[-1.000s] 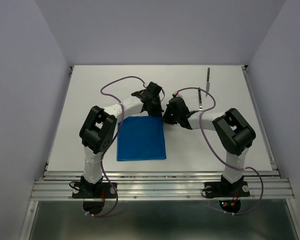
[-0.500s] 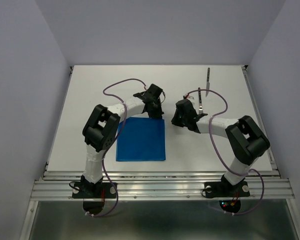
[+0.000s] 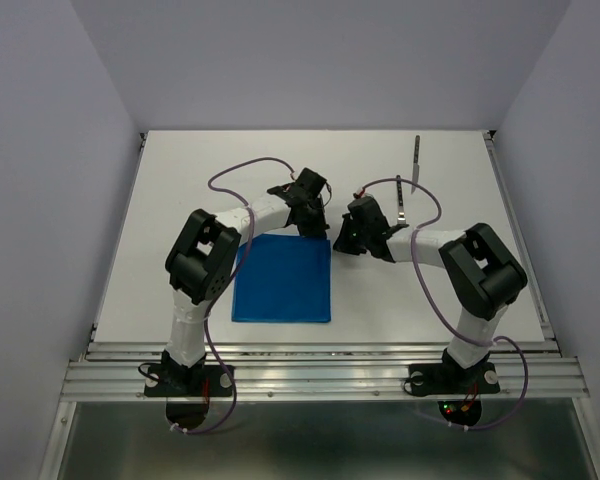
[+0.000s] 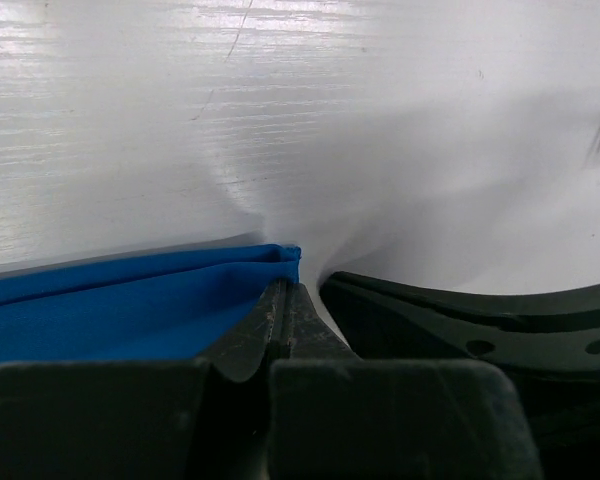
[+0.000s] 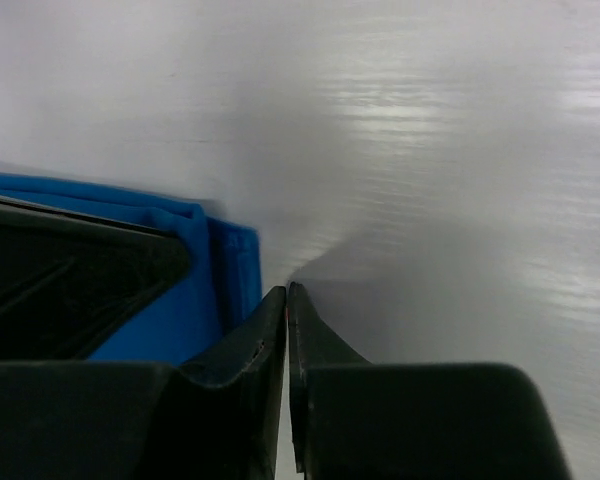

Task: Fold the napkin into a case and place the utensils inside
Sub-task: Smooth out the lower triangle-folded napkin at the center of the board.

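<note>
Napkin (image 3: 282, 280) lies flat on the white table (image 3: 180, 200) as a folded blue rectangle, just left of centre in the overhead view and between the two arms. Left gripper (image 3: 319, 230) sits at the cloth's upper-right corner. In the left wrist view its fingers (image 4: 250, 340) are pressed together with no gap, and the layered blue corner shows just past the tips, so the cloth reads as clamped there. Right gripper (image 3: 336, 243) rests just right of that same corner. In the right wrist view its fingers (image 5: 325, 345) are drawn together to a hairline seam with nothing between them, the blue edge lies just left of the tips, and the tips are low over bare table. Utensils lie well apart from the cloth in the upper right of the overhead view, as one slim metal piece (image 3: 416, 160) and a second (image 3: 401, 200) below it. Which is fork and which is knife cannot be resolved.
</note>
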You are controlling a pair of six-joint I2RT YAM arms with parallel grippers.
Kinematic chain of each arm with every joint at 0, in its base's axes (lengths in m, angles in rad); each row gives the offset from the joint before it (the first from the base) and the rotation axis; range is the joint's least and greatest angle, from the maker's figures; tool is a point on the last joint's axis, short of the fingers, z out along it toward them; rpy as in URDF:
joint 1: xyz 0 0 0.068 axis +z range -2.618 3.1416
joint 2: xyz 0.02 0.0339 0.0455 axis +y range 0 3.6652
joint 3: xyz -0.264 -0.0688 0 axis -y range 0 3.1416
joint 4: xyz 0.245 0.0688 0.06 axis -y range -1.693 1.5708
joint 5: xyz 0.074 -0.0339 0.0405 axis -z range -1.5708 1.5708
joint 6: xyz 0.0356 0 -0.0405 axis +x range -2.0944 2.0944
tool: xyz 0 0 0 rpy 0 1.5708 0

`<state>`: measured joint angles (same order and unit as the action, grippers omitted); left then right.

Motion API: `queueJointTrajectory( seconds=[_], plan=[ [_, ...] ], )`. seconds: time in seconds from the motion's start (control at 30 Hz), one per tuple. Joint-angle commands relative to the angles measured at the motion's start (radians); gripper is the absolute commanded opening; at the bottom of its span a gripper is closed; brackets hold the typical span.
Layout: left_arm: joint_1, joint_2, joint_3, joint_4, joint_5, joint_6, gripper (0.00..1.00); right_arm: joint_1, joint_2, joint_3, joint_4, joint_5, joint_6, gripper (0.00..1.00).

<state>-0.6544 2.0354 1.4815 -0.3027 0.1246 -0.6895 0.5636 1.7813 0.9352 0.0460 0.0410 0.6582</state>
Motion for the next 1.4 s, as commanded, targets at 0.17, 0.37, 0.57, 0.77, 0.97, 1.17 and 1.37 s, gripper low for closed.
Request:
queueJointTrajectory(
  seconds=[0.17,0.37,0.57,0.77,0.97,1.17,1.37],
  plan=[
    [-0.005,-0.012,0.025,0.013,0.02,0.012,0.0,-0.002,0.04,0.03,0.069,-0.116,-0.012,0.05],
    [-0.007,-0.009,0.023,0.011,0.032,0.011,0.0,-0.002,0.059,0.047,0.046,-0.086,-0.005,0.03],
    [-0.013,-0.027,0.028,0.014,0.044,0.002,0.0,-0.002,0.078,0.06,0.015,-0.047,0.004,0.01],
    [-0.017,-0.032,0.039,0.011,0.047,-0.001,0.0,-0.002,0.089,0.062,-0.003,-0.015,0.015,0.01],
    [-0.021,-0.037,0.042,0.019,0.052,-0.007,0.0,-0.002,0.078,0.048,-0.005,0.0,0.023,0.01],
    [-0.021,0.009,0.08,0.008,0.032,-0.019,0.0,-0.002,0.066,0.042,-0.006,0.008,0.032,0.01],
    [-0.021,0.035,0.114,0.0,0.007,-0.036,0.0,-0.002,0.021,0.024,-0.014,0.026,0.029,0.01]
  ],
)
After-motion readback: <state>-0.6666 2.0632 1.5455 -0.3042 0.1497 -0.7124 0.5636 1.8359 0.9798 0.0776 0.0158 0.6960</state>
